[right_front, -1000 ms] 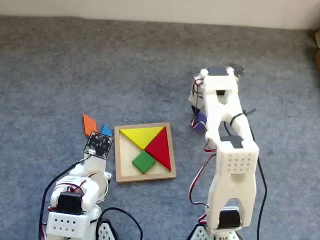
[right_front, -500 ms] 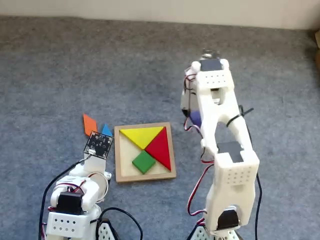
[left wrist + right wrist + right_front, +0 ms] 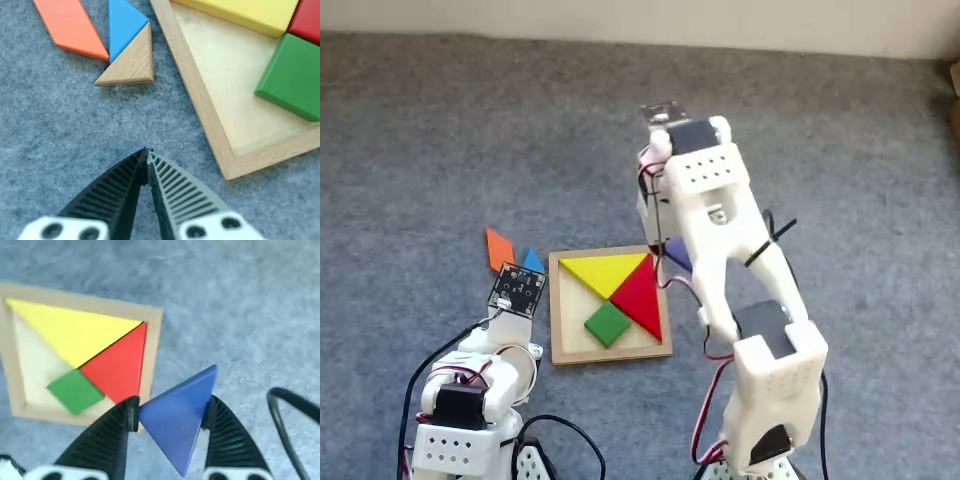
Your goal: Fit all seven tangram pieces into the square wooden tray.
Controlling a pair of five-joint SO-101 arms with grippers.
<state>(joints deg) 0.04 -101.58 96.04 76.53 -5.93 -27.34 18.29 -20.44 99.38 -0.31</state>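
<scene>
1. Swinging in from its own side, the right arm has carried its load toward the tray (image 3: pixel 610 250) over the last second. The left arm has not stirred.
2. That probably means a fourth piece is on its way in. The tray already holds a green square (image 3: pixel 608 323), a red triangle (image 3: pixel 640 295) and a yellow triangle (image 3: pixel 603 272), with bare floor left along one side.
3. The right gripper (image 3: pixel 171 412) pinches a dark blue triangle (image 3: pixel 180 425) by two edges, clear of the carpet (image 3: pixel 240 300). Beyond the fingers, the tray's rim lies just beside the triangle, which is not yet over the free floor.
4. The left gripper (image 3: pixel 148 162) hangs over the carpet near a tray corner, fingers pressed together on nothing. Farther out, a wooden triangle (image 3: pixel 132 65) touches a light blue triangle (image 3: pixel 122 25), with an orange piece (image 3: pixel 70 25) beside them, all outside the tray.
</scene>
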